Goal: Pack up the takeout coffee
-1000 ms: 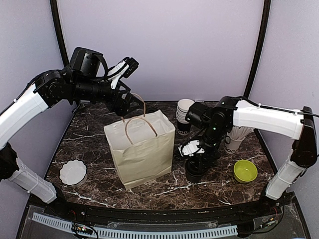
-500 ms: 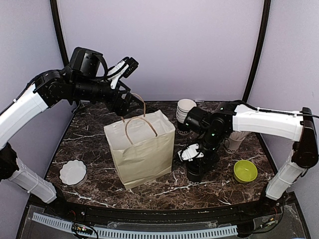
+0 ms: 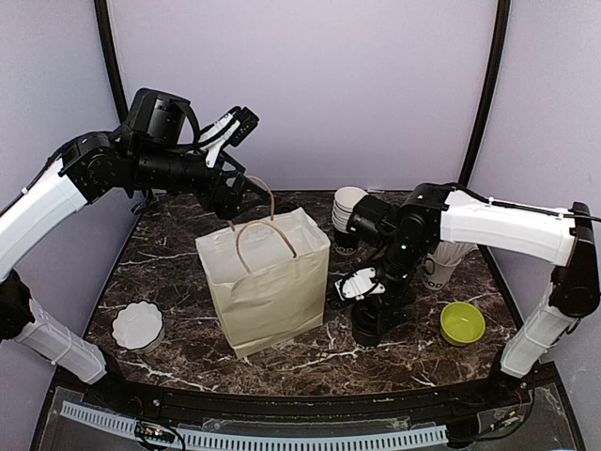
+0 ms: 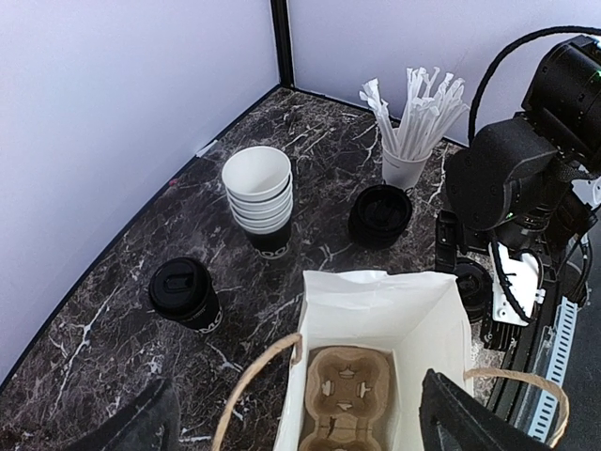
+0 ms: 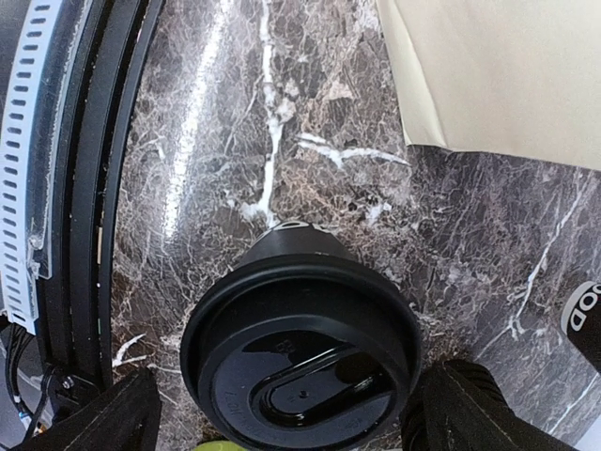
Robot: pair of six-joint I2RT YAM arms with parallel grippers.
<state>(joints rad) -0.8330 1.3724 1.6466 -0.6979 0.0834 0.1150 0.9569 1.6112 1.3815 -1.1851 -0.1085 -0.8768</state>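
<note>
A lidded takeout coffee cup (image 3: pixel 369 324) stands on the marble right of the white paper bag (image 3: pixel 268 282). My right gripper (image 3: pixel 373 305) is right above it, open. In the right wrist view its fingers (image 5: pixel 103 418) stand either side of the black lid (image 5: pixel 300 362). My left gripper (image 3: pixel 235 124) hovers high over the bag, open and empty. The left wrist view looks into the bag (image 4: pixel 376 310), where a brown cardboard cup carrier (image 4: pixel 362 395) lies empty. One more lidded cup stands behind the bag.
A stack of empty lidless cups (image 3: pixel 347 211) and a cup of white sticks (image 3: pixel 441 263) stand at the back right. A green bowl (image 3: pixel 462 322) sits at the right front, a white fluted dish (image 3: pixel 138 324) at the left front. The bag's handles (image 3: pixel 263 235) stand up.
My right gripper has shifted and turned slightly over the lidded cup. The left arm has hardly moved. The bag and cups stay put.
</note>
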